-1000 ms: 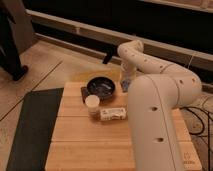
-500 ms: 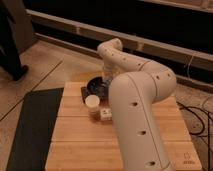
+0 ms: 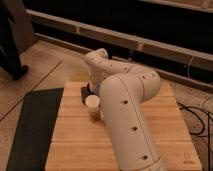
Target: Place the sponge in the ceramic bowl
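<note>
**Spotter:** Sponge is hidden from you right now. Where it sits can't be told from this view.

**Caller:** And the gripper?

**Spotter:** Your gripper (image 3: 93, 84) is down at the far side of the wooden table (image 3: 75, 145), towards the left as you view it. It's tucked under the big white arm (image 3: 125, 107), right at the ceramic bowl (image 3: 88, 93). Whether it's spread apart, drawn together or clamped on something, you can't tell, because the arm's bulk covers it.

**Caller:** How much of the bowl do you get?

**Spotter:** Only a dark sliver of its left side, peeking out beside the wrist. Just in front of that sliver stands the white-lidded jar (image 3: 92, 102), upright.

**Caller:** What's around the table?

**Spotter:** A dark mat (image 3: 35, 125) lies along its left edge, and a cable (image 3: 197, 117) loops over the floor on the right.
</note>
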Available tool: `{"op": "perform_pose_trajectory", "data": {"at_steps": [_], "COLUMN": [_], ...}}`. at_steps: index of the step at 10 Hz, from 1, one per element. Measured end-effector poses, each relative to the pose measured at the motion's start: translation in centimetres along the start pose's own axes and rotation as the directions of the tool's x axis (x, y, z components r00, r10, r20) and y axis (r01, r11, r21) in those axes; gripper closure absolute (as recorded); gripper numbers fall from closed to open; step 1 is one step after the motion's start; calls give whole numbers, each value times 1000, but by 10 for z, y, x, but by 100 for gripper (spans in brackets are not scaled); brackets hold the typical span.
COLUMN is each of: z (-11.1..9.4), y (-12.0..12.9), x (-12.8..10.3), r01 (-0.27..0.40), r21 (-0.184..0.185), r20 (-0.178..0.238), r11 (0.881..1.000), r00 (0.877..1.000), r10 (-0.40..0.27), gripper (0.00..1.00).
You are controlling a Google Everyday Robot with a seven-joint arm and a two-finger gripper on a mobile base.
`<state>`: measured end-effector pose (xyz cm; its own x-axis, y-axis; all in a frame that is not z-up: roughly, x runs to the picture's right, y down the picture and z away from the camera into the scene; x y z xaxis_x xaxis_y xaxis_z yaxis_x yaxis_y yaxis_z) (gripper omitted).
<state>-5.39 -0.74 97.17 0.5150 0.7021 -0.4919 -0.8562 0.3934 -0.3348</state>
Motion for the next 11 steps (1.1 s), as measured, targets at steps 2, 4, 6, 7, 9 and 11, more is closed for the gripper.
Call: {"op": "perform_pose_trajectory", "data": {"at_steps": [2, 4, 6, 7, 9, 11], "z": [-5, -6, -5, -6, -6, -5], "y": [-11, -13, -13, -13, -12, -12], "x": [-11, -10, -10, -10, -10, -10], "r01": [20, 19, 19, 19, 20, 20], "r21": [20, 22, 22, 22, 22, 22], "r20": [13, 9, 8, 8, 8, 8], "r11": [1000, 1000, 1000, 1000, 1000, 1000], "r00": [1000, 1000, 1000, 1000, 1000, 1000], "r10": [-20, -20, -19, -19, -20, -20], "gripper": [100, 98, 78, 69, 54, 35]}}
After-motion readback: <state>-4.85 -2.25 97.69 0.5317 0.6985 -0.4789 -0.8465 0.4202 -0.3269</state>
